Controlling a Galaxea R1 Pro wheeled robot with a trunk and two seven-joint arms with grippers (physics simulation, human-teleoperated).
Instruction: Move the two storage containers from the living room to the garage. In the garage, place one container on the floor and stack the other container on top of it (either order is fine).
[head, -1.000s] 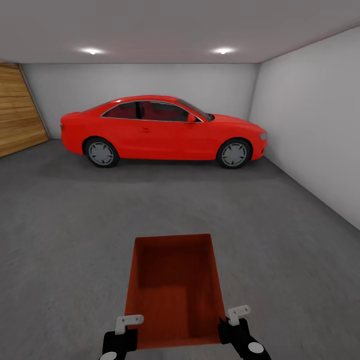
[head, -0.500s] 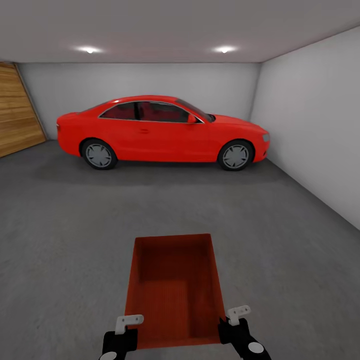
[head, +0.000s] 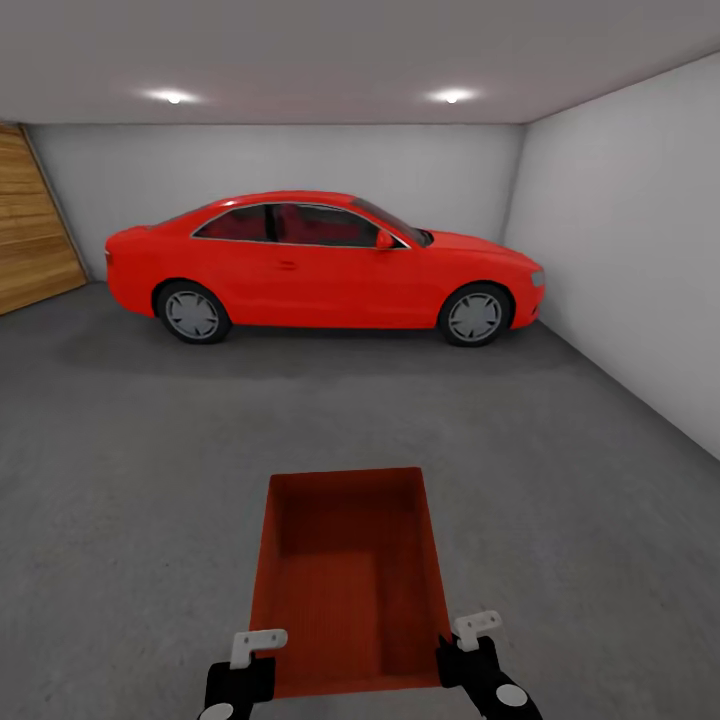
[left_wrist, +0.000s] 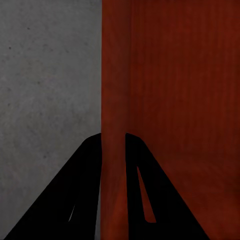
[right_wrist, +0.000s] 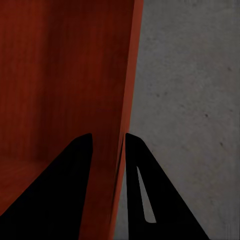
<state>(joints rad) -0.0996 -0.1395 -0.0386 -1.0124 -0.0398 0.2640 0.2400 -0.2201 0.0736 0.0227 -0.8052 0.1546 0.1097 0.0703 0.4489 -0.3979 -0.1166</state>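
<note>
An orange-red open-topped storage container (head: 345, 580) hangs low in front of me over the dark grey concrete floor (head: 150, 450) of the garage. My left gripper (head: 245, 660) is shut on its left wall near the close corner. In the left wrist view that thin wall (left_wrist: 112, 75) runs between the two black fingers of the left gripper (left_wrist: 113, 145). My right gripper (head: 470, 645) is shut on the right wall (right_wrist: 131, 75), which sits between the fingers of the right gripper (right_wrist: 107, 145). The ribbed base shows inside. A second container is out of view.
A large glossy red car (head: 320, 260) is parked across the back of the room. A wood-panelled door (head: 30, 230) stands at the far left and a plain white wall (head: 630, 250) runs along the right. Bare concrete stretches between me and the car.
The whole picture has shifted a little, so the camera has moved: the car looks slightly larger and less of the wooden door shows. The container and both grippers keep their places in the view.
</note>
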